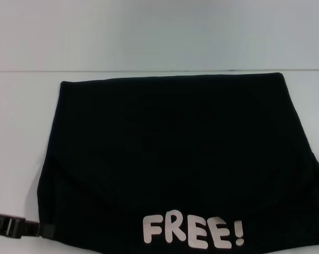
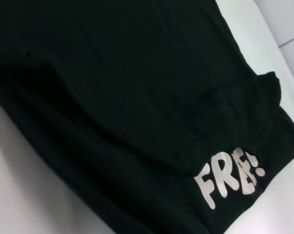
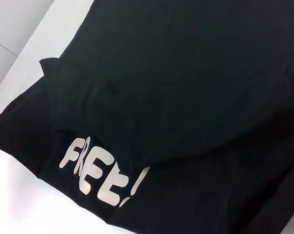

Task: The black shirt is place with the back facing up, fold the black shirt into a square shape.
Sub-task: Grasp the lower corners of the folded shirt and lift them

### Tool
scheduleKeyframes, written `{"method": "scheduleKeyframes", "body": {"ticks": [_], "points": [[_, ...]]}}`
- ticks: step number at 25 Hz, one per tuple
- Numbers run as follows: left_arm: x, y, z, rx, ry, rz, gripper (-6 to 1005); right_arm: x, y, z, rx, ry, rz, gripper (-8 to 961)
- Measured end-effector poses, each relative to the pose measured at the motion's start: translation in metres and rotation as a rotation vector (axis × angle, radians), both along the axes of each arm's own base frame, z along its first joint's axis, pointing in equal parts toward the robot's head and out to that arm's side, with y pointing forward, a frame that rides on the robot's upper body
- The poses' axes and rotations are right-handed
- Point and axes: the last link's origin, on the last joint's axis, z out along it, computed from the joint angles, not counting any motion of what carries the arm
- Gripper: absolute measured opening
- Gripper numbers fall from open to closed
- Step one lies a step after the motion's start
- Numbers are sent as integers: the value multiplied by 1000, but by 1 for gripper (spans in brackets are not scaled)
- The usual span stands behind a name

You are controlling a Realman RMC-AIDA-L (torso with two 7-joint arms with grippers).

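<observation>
The black soft fabric shirt (image 1: 175,159) lies on the white bench (image 1: 21,132), already folded into a broad block whose long axis runs left to right. Its near edge shows the white print "FREE!" (image 1: 193,232). The left gripper (image 1: 43,229) is at the shirt's near left corner, touching or just beside the cloth; its jaws are shut, but whether they are pinching it I cannot tell. The right gripper is not seen, so the left arm seems nearer for the next fold.
</observation>
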Motion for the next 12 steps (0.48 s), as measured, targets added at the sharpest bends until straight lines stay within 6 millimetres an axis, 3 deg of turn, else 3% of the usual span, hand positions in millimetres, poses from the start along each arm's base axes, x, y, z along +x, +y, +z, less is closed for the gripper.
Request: {"method": "scheduleKeyframes", "body": {"ticks": [12], "points": [[-7, -22, -3, -47, -24, 15, 2, 4, -13, 2, -42, 5, 11, 93]]}}
